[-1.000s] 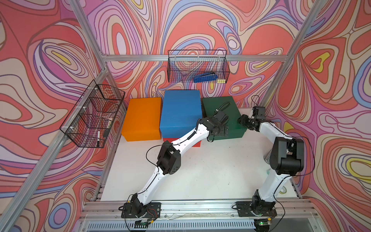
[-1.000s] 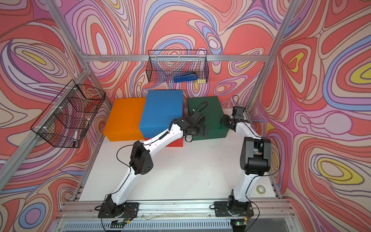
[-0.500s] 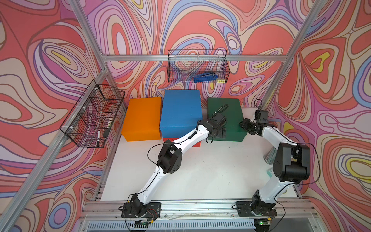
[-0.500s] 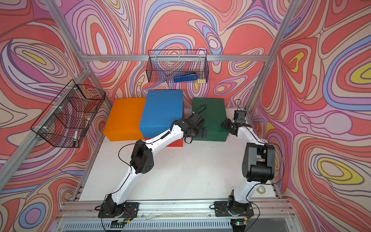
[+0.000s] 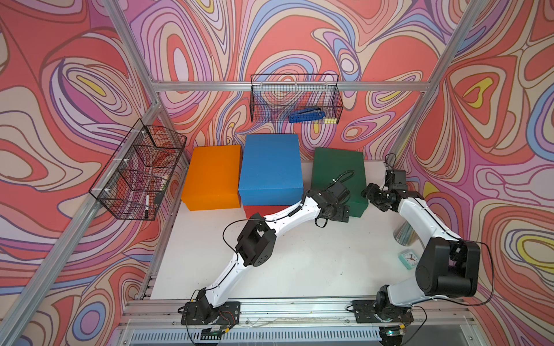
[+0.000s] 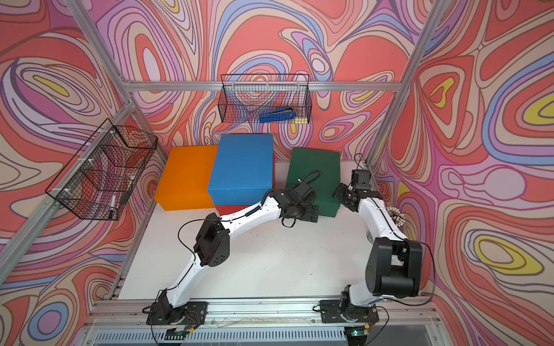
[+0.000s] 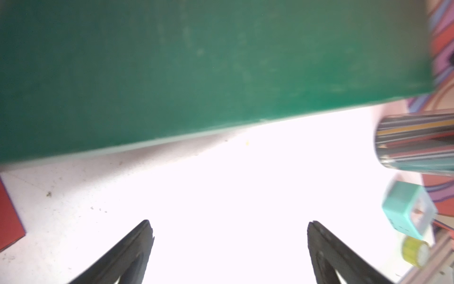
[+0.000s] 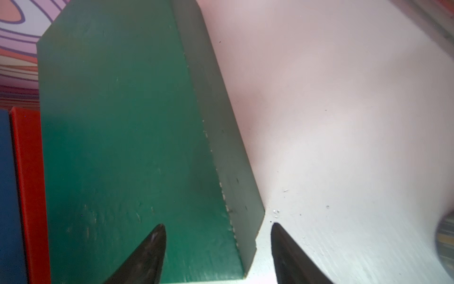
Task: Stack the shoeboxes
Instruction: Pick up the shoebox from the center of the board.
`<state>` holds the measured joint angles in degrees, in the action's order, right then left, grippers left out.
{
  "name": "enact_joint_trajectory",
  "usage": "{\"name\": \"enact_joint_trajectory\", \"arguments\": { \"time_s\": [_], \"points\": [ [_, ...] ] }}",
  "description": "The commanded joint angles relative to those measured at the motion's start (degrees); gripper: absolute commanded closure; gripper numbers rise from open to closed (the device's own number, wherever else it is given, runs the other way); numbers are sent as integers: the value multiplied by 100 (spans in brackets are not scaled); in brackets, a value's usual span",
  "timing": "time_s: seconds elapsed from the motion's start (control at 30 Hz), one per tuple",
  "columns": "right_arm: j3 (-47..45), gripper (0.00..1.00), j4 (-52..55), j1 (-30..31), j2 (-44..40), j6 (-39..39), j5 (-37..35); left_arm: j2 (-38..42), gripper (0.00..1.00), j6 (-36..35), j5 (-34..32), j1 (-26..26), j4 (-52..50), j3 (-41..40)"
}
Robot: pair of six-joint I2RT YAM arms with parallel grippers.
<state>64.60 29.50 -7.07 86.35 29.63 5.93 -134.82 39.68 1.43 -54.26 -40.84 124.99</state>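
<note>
Four shoeboxes, yeah? Where's each one sitting? (mik)

Yep, all lined up along the back of the white table (image 5: 299, 263). The orange box (image 5: 212, 176) is on the left by itself, flat on the table. Just beside it the blue box (image 5: 269, 164) sits on top of the red box (image 5: 263, 210), so only a strip of red peeks out underneath. The green box (image 5: 335, 167) is on the right, also flat on the table, with a gap between it and that pair. (dez)

And the grippers? (mik)

Both are down at the near end of the green box. The left gripper (image 7: 229, 222) faces the box's side with its fingers spread wide. There's nothing between them but bare table.

The right gripper (image 8: 216, 225) is at the near right corner. Its fingers are apart too, one over the lid and the other over the table outside the wall, so the corner sits between them. Looks like there's daylight on both sides, but honestly I can't tell if either finger touches the cardboard. (dez)

Other stuff? (mik)

A little teal clock (image 5: 408, 259) and a cup of pencils (image 7: 415, 145), both over by the right arm. (dez)
</note>
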Motion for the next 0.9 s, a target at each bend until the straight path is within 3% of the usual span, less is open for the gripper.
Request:
{"name": "enact_joint_trajectory", "arguments": {
  "time_s": [0.0, 0.3, 0.43, 0.87],
  "points": [
    [89, 30, 207, -22, -27, -53, -315, 422, 1, 52, -88, 64, 60, -49],
    [591, 30, -138, -22, 306, -28, 70, 407, 0, -630, -1363, 94, -496, 873],
    [689, 31, -274, -22, 500, 7, 245, 93, 0, -685, -1531, 267, -745, 1353],
    [755, 32, -507, -22, 822, -3, 520, -425, 0, -949, -1672, 574, -434, 1658]
  ]
}}
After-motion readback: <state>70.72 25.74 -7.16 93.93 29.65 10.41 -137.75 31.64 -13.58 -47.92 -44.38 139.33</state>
